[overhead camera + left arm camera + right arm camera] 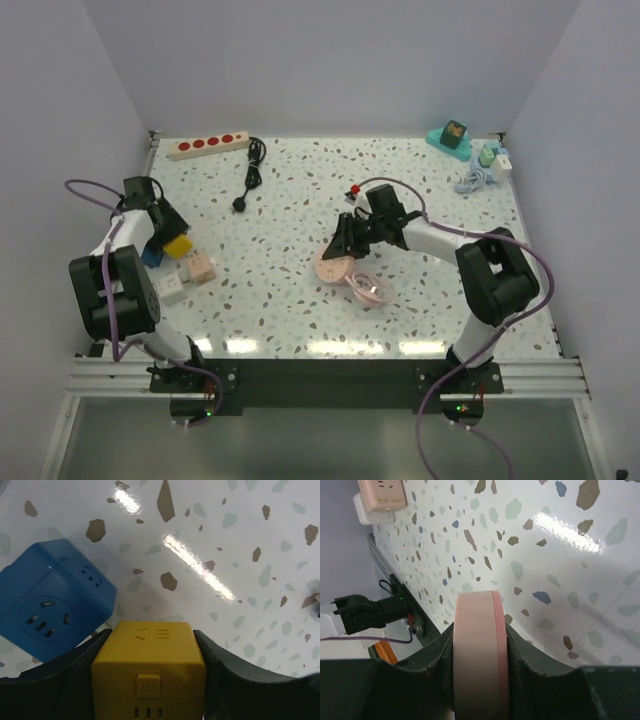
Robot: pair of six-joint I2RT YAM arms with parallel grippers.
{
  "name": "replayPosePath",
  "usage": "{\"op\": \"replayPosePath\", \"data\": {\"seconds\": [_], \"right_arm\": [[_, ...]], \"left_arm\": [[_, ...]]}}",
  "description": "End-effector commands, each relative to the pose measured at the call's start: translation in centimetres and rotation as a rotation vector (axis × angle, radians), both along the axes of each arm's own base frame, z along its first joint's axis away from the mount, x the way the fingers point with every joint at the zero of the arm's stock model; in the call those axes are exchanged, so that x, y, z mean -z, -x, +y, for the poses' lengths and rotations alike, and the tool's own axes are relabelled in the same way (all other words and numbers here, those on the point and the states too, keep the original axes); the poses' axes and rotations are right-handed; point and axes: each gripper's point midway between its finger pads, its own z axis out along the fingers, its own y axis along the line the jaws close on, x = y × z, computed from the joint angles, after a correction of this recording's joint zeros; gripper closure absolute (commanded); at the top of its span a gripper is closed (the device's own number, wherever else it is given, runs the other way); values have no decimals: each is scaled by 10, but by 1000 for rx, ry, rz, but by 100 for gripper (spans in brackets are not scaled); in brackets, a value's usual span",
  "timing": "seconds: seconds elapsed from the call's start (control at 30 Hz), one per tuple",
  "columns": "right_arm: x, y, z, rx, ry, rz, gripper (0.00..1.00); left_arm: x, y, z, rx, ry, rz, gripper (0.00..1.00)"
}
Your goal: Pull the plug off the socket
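Note:
The socket, a cream-white power strip [208, 146] with a row of red outlets, lies at the table's far left. Its black cord runs down to the small black plug [241, 204], which lies loose on the table, apart from the strip. Neither gripper is near them. My left gripper [168, 238] [151, 631] is shut on a yellow cube socket [179, 246] [149, 660] at the left edge. Mid-table, my right gripper [345, 245] [479, 625] is shut on a round pink disc [330, 268] [475, 650], held on edge.
A blue cube socket [152, 256] [45, 605] sits beside the yellow one, with a beige cube [198, 266] [381, 494] and a white cube [170, 288] nearer. A coiled pink cable [368, 290] lies by the disc. Teal chargers [452, 138] and a light-blue cable [470, 181] sit far right.

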Motion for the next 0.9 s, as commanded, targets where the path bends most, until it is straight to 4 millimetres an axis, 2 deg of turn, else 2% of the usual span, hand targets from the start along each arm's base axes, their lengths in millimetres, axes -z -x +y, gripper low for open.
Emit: {"op": "replayPosePath", "data": {"seconds": [0.0,0.03,0.2,0.33,0.37,0.43,0.5,0.53,0.57,0.63,0.67,0.73,0.77,0.8,0.83,0.87], "right_arm": [[-11,5,17,-61,-48,20,100],[-11,5,19,-63,-48,19,100],[-13,8,26,-68,-58,17,100],[-11,8,28,-63,-64,34,100],[-13,6,30,-53,-76,39,100],[-14,7,32,-39,-96,62,100],[-24,1,41,1,-161,83,100],[-23,3,43,19,-188,110,100],[-41,-4,52,48,-280,125,100],[-48,-5,57,85,-365,166,100],[-73,-13,64,106,-474,159,100],[-83,-18,68,131,-558,176,100],[-104,-24,70,144,-648,168,100],[-105,-27,71,160,-687,180,100],[-113,-31,72,169,-736,180,100],[-133,-32,71,162,-832,185,100]], "left_arm": [[-6,11,17,-46,-57,13,62],[-6,15,19,-57,-58,18,51],[-9,26,9,-51,-30,-2,30],[-21,33,0,-33,-4,-33,8],[-25,34,-3,-23,3,-43,5],[-45,34,-6,-4,-5,-101,0],[-58,34,-14,28,15,-143,0],[-70,33,-19,44,20,-185,0],[-75,31,-32,91,75,-222,0],[-82,30,-57,169,169,-290,0],[-98,22,-84,284,279,-389,0],[-105,24,-121,389,405,-455,0],[-120,22,-146,505,486,-520,0],[-120,26,-175,581,550,-501,0],[-124,28,-191,630,578,-490,0],[-129,31,-210,697,615,-501,0]]}}
